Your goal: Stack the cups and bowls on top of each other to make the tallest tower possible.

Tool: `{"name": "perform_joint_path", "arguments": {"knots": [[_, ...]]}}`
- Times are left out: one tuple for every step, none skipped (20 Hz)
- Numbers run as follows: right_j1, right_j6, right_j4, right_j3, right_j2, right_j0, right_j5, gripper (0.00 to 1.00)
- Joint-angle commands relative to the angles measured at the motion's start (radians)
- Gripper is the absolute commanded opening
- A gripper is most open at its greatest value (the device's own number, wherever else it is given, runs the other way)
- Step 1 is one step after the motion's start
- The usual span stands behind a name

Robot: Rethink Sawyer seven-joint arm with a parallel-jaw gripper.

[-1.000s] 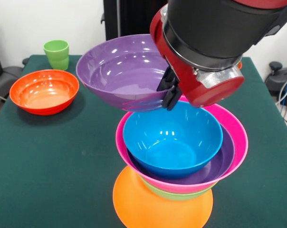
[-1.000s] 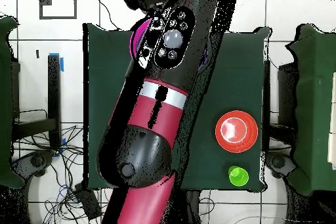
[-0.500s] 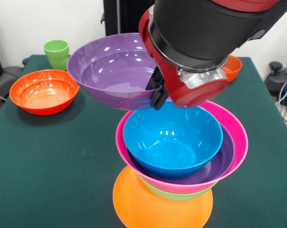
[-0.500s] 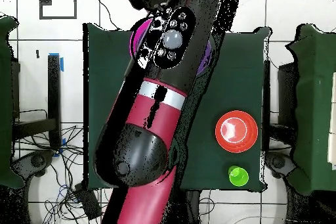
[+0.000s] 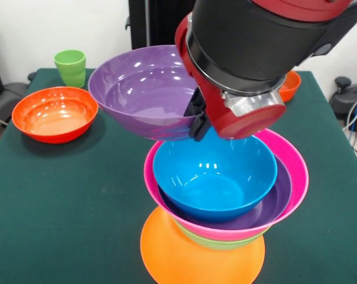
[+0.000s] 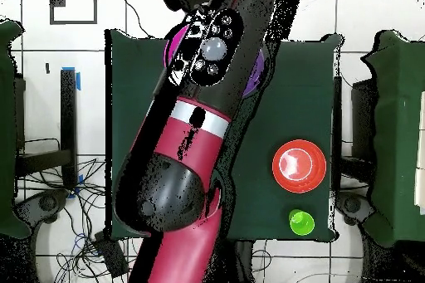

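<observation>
My gripper (image 5: 197, 118) is shut on the near rim of a large purple bowl (image 5: 140, 89), which hangs tilted just above and left of the tower. The tower stands at the front: an upturned orange bowl (image 5: 190, 254) as base, a green bowl (image 5: 221, 242) showing as a sliver, a pink bowl (image 5: 288, 158), a second purple bowl (image 5: 280, 190) and a blue bowl (image 5: 214, 171) on top. The light-green cup (image 5: 71, 67) (image 6: 300, 222) stands upright at the far left corner. From overhead the arm hides the tower, apart from a pink edge (image 6: 172, 51).
A red-orange bowl (image 5: 54, 112) (image 6: 295, 166) sits upright on the green table (image 5: 60, 207) near the cup. Another red-orange bowl (image 5: 291, 84) peeks out behind the arm at the far right. The bulky arm (image 6: 195, 122) hangs over the tower.
The gripper carried the purple bowl to the left, then came back a little to the right. The tower, the cup and the loose bowls have not moved.
</observation>
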Motion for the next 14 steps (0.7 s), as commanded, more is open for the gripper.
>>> {"name": "perform_joint_path", "arguments": {"knots": [[0.022, 0.243, 0.043, 0.009, -0.103, 0.030, 0.007, 0.00], [0.024, 0.245, 0.050, 0.010, -0.108, 0.032, 0.004, 0.00], [0.026, 0.250, 0.056, 0.011, -0.114, 0.034, 0.002, 0.00], [0.027, 0.254, 0.060, 0.013, -0.117, 0.038, 0.001, 0.00], [0.029, 0.257, 0.068, 0.014, -0.124, 0.039, -0.001, 0.00], [0.030, 0.260, 0.076, 0.014, -0.131, 0.040, -0.003, 0.00], [0.032, 0.263, 0.086, 0.014, -0.138, 0.040, -0.005, 0.00], [0.032, 0.265, 0.097, 0.013, -0.150, 0.039, -0.006, 0.00], [0.032, 0.268, 0.108, 0.012, -0.161, 0.038, -0.008, 0.00], [0.033, 0.271, 0.118, 0.012, -0.171, 0.037, -0.009, 0.00], [0.034, 0.275, 0.129, 0.011, -0.182, 0.037, -0.011, 0.00], [0.035, 0.281, 0.140, 0.011, -0.193, 0.037, -0.012, 0.00], [0.036, 0.286, 0.159, 0.008, -0.211, 0.036, -0.012, 0.00], [0.036, 0.291, 0.177, 0.006, -0.229, 0.035, -0.012, 0.00]]}}
